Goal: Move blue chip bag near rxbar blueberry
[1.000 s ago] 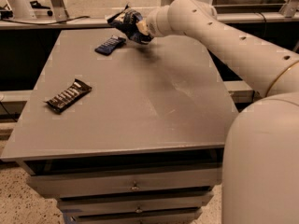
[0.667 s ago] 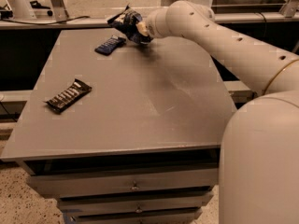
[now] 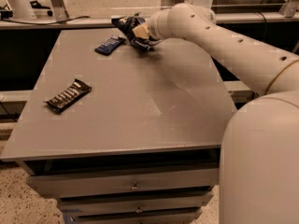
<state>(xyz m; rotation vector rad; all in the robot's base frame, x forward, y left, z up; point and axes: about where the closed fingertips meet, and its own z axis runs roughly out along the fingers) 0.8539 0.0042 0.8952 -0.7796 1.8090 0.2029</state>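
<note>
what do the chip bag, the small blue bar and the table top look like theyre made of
The chip bag: thin foil-like film, crumpled and creased, at the tool near the table's far edge. The small blue bar: flat printed wrapper, likely plastic film, fairly matte. The table top: smooth grey hard sheet with a dull sheen, maybe laminate or painted metal; the look leaves it open.

At upper centre my gripper [image 3: 140,34] is at the glossy, crinkled foil blue chip bag [image 3: 124,23]; the table [image 3: 140,111] looks smooth and matt.
</note>
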